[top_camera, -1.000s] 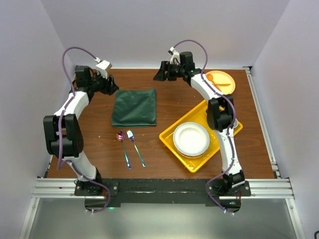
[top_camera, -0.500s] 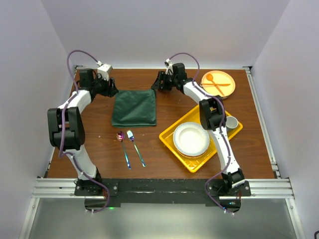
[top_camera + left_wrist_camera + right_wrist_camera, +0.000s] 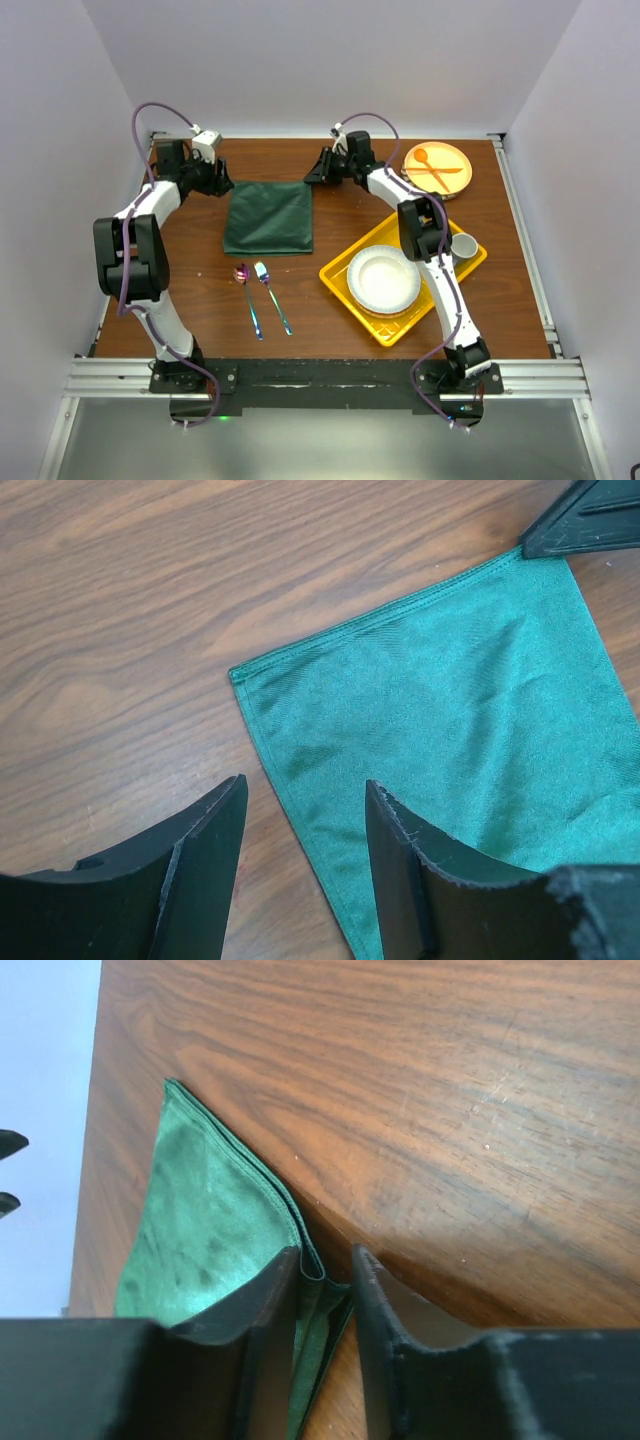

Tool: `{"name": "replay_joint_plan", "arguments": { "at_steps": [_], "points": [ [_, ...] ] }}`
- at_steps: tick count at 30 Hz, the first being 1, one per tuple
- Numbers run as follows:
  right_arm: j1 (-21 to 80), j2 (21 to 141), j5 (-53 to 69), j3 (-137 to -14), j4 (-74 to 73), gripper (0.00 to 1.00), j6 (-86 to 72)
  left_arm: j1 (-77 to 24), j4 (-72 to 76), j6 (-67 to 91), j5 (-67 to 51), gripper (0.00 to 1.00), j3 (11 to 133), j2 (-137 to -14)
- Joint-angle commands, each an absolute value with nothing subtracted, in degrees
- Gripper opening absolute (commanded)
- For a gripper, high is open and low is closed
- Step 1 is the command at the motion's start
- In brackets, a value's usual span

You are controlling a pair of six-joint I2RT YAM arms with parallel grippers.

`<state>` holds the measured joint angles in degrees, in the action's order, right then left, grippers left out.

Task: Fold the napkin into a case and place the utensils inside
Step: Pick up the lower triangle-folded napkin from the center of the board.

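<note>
We find the napkin [image 3: 268, 215] flat on the table [image 3: 310, 305], left of the yellow tray [image 3: 340, 287]. The left gripper [image 3: 305, 792] stands spread at its far left corner. The right gripper [image 3: 325, 1256] has its jaws astride the far right corner; whether they pinch it, we cannot tell.

Napkin [image 3: 268, 215] flat on table [image 3: 330, 330], left of centre, toward the far edge. Left gripper [image 3: 222, 184] just beside its far left corner. Right gripper [image 3: 316, 170] at the far right corner, that corner between the jaws. Utensils [image 3: 241, 273] side by side just in front of napkin, apart from it, handles toward near edge. Tray [image 3: 340, 272] right of centre, set askew. Plate [image 3: 383, 279] in tray, cup [image 3: 463, 245] at tray's right corner. Second plate [image 3: 452, 158] behind tray, far right, carrying another spoon and fork [image 3: 432, 168].
</note>
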<state>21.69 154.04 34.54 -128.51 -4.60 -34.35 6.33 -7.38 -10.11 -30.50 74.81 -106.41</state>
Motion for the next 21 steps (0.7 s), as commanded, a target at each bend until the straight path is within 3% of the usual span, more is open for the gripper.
{"name": "replay_joint_plan", "arguments": {
  "at_steps": [1,8,21],
  "points": [
    [21.71,153.28,37.52,-129.38,-1.07,0.21,-34.98,6.94,-7.03,-10.63,-30.15,0.55,76.82,-106.26],
    [22.15,149.42,40.60,-125.51,4.30,0.00,-31.47,7.21,-7.03,-10.20,-29.97,0.55,76.64,-106.35],
    [25.13,142.65,42.45,-118.57,4.39,0.00,-11.79,9.40,-8.70,-9.58,-30.66,0.56,75.85,-106.26]
  ]
}}
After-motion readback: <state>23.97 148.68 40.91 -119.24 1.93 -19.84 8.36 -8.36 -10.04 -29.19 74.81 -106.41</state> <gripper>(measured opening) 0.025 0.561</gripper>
